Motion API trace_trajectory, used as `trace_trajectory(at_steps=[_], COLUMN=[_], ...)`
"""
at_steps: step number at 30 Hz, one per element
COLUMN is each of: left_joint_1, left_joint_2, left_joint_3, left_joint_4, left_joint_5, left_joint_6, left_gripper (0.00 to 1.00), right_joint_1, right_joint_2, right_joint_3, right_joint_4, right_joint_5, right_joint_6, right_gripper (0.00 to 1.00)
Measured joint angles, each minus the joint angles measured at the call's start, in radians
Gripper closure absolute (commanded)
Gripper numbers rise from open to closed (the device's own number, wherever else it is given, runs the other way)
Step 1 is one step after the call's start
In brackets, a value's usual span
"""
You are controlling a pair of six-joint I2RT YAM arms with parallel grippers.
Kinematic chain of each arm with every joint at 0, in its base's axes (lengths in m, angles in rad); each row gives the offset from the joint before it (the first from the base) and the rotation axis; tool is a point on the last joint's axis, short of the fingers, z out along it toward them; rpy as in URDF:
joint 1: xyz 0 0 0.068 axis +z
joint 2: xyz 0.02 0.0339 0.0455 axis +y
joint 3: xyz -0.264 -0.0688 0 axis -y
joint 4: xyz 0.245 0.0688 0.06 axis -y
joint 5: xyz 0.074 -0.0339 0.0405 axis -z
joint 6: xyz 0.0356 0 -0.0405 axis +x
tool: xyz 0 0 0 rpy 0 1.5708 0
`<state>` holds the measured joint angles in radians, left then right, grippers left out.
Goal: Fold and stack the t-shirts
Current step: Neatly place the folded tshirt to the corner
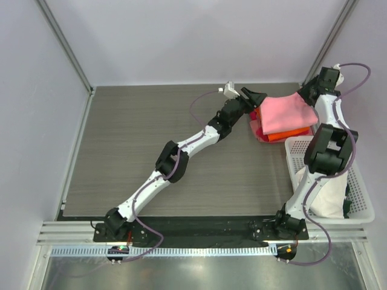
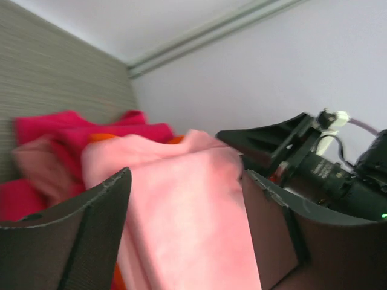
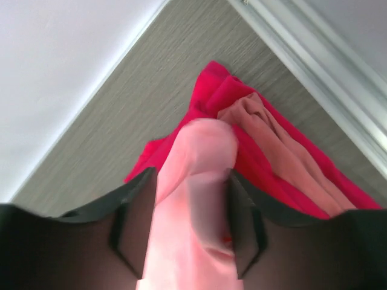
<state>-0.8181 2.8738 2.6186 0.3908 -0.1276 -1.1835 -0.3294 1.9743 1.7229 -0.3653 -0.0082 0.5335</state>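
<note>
The light pink t-shirt [image 1: 287, 113] lies folded on top of the orange t-shirt [image 1: 291, 135] and the magenta-red t-shirt [image 1: 259, 130] at the back right of the table. My left gripper [image 1: 256, 100] is at the stack's left edge, open, with the pink cloth [image 2: 181, 175] lying loose between its fingers [image 2: 97, 217]. My right gripper [image 1: 306, 94] is at the stack's back right corner; its jaws are parted around a puffed pink fold [image 3: 199, 151]. The magenta-red shirt [image 3: 211, 90] spreads out underneath. A cream-white t-shirt [image 1: 330, 196] rests in the basket.
The white lattice basket [image 1: 361, 202] stands at the right edge, just in front of the stack. The back wall and a metal frame post [image 1: 329, 42] are close behind my right gripper. Bare grey table [image 1: 139, 139] stretches left of the stack.
</note>
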Motion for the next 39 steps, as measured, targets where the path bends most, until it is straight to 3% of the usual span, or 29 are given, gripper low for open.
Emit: trace_trajectory(at_steps=[2, 7, 14, 17, 20, 23, 24, 28, 32, 39], left_joint_1=[0.013, 0.038, 0.032, 0.028, 0.026, 0.026, 0.026, 0.026, 0.026, 0.03], left_joint_2=[0.025, -0.056, -0.298, -0.465, -0.622, -0.751, -0.792, -0.928, -1.034, -1.217], left_joint_3=[0.001, -0.23, -0.473, -0.58, -0.68, -0.765, -0.798, -0.968, -1.128, -1.366], left_joint_4=[-0.004, 0.0, -0.044, -0.035, -0.023, -0.04, -0.05, -0.063, -0.119, -0.201], left_joint_5=[-0.005, -0.022, -0.029, -0.028, -0.027, -0.026, -0.025, -0.021, -0.021, -0.065], left_joint_6=[0.024, 0.133, 0.266, 0.285, 0.302, 0.307, 0.308, 0.321, 0.353, 0.399], left_gripper=[0.14, 0.07, 0.06, 0.06, 0.06, 0.07, 0.07, 0.07, 0.04, 0.02], right_joint_1=[0.0, -0.002, -0.002, -0.002, -0.005, -0.006, -0.006, -0.005, -0.003, 0.011], right_joint_2=[0.068, 0.124, -0.068, -0.206, -0.322, -0.397, -0.407, -0.407, -0.407, -0.428], right_joint_3=[0.028, 0.037, -0.065, -0.108, -0.148, -0.233, -0.266, -0.426, -0.543, -0.607], right_joint_4=[0.023, 0.019, 0.028, 0.027, 0.063, 0.15, 0.181, 0.304, 0.337, 0.436], right_joint_5=[-0.02, -0.033, 0.0, -0.015, -0.122, -0.277, -0.33, -0.502, -0.596, -0.621], right_joint_6=[0.008, 0.014, -0.014, -0.033, -0.027, 0.013, 0.036, 0.128, 0.172, 0.209], right_gripper=[0.3, 0.28, 0.29, 0.34, 0.43, 0.63, 0.74, 0.91, 0.95, 0.99])
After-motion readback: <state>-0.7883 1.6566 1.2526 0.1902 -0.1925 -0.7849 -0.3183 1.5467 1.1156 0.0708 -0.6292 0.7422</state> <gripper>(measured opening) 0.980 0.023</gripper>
